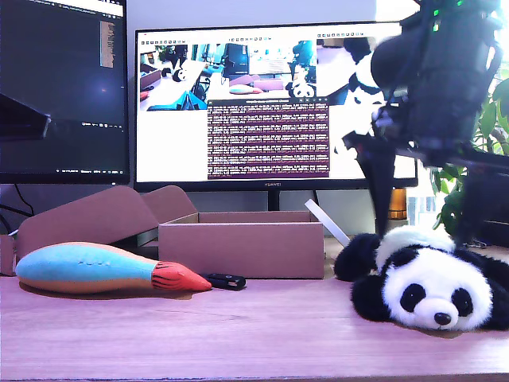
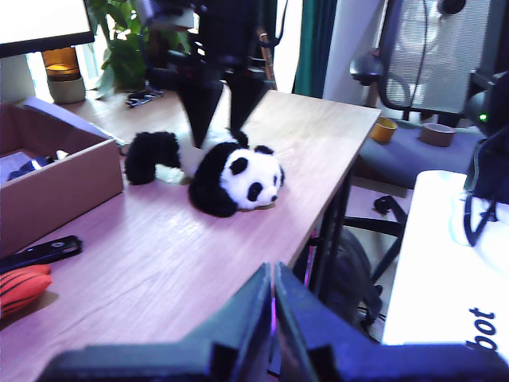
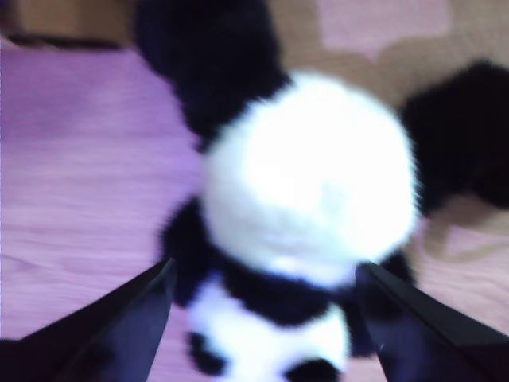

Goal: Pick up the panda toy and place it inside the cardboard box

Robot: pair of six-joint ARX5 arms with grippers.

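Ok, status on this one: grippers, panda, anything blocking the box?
My second gripper open above panda toy. My first gripper shut, idle. Panda on table, ungrasped. Cardboard box open, path clear.

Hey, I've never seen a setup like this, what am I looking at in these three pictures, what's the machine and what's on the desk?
These show one moment from three cameras around a two-armed robot. The exterior view looks across a wooden table from table height. On it lie the panda toy, the cardboard box, a blue and orange toy paintbrush and a small black gadget; monitors stand behind.

The other two cameras ride on the arms. The second wrist view looks straight down on the panda: my second gripper hovers over it with jaws spread wide, one on each side, not gripping yet. In the first wrist view, my first gripper sits back from the toys with jaws closed and empty, watching the other arm above the panda.

Nothing is held right now.
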